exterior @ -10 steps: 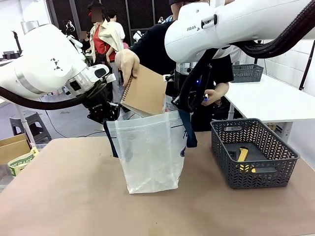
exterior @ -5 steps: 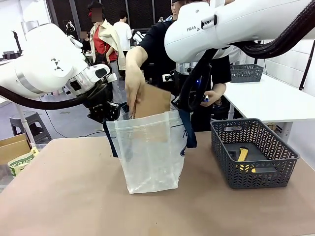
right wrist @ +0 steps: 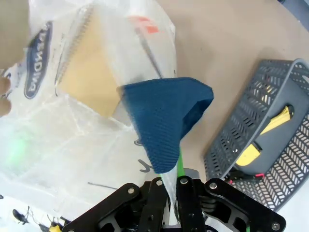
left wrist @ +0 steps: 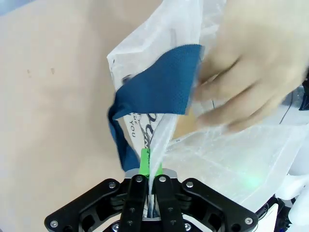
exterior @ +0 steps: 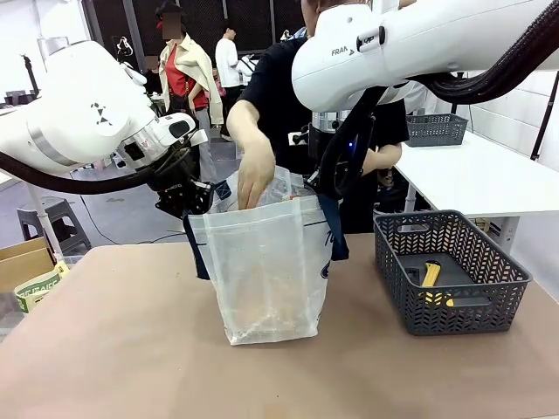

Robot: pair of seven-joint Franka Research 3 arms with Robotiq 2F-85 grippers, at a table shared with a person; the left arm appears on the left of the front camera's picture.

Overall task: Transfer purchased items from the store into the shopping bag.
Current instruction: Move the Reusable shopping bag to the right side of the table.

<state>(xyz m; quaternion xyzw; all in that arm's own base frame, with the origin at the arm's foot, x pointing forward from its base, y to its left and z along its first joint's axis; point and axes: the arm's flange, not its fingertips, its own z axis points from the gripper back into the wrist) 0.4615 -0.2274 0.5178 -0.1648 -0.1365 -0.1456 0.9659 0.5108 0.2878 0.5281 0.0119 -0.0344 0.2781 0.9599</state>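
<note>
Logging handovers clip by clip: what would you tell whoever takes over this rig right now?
The left gripper is shut on the shopping bag rim, by a blue handle.
The right gripper is shut on the opposite rim, so the bag mouth is held open.
The person's hand reaches into the bag mouth.
Done: a tan spiral notebook is inside the bag.
Left: a yellow and black tool lies in the grey basket beside the bag and probably goes in next.
</note>
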